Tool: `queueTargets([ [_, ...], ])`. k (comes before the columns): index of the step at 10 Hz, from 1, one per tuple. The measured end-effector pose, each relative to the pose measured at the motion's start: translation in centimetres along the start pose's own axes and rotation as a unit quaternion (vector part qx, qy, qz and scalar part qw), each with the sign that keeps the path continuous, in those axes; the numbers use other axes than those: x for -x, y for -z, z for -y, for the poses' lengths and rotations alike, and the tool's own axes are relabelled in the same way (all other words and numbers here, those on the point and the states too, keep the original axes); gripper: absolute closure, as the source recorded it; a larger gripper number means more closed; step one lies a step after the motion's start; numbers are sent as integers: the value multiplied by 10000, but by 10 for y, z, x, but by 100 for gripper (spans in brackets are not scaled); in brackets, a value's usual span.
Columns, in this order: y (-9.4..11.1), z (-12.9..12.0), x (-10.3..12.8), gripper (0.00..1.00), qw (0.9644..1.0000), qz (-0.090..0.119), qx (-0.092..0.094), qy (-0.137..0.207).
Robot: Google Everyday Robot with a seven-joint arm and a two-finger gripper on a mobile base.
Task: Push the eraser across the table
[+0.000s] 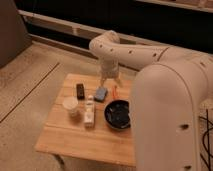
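The bulky white arm (170,105) fills the right of the frame, reaches leftward to a bend at upper centre, then turns straight down, its hand (109,79) pointing downward just above mid-frame.
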Motion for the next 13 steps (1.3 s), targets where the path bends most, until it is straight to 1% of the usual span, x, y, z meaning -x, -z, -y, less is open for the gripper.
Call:
queueTargets([
  [1, -3, -5, 7, 35, 10000, 13, 49, 44],
  [3, -15, -27, 22, 35, 9993, 22, 292, 247],
  [4, -21, -35, 26, 35, 9985, -9, 401, 376],
  [6, -28, -42, 36, 35, 9968, -55, 542, 586],
  [8, -33, -44, 47, 35, 9954, -91, 579, 755],
  [10, -41, -45, 59, 35, 9942, -171, 519, 930],
  [11, -45, -49, 64, 35, 9933, -198, 517, 1014],
  [13, -48, -69, 75, 35, 9905, -216, 638, 1196],
])
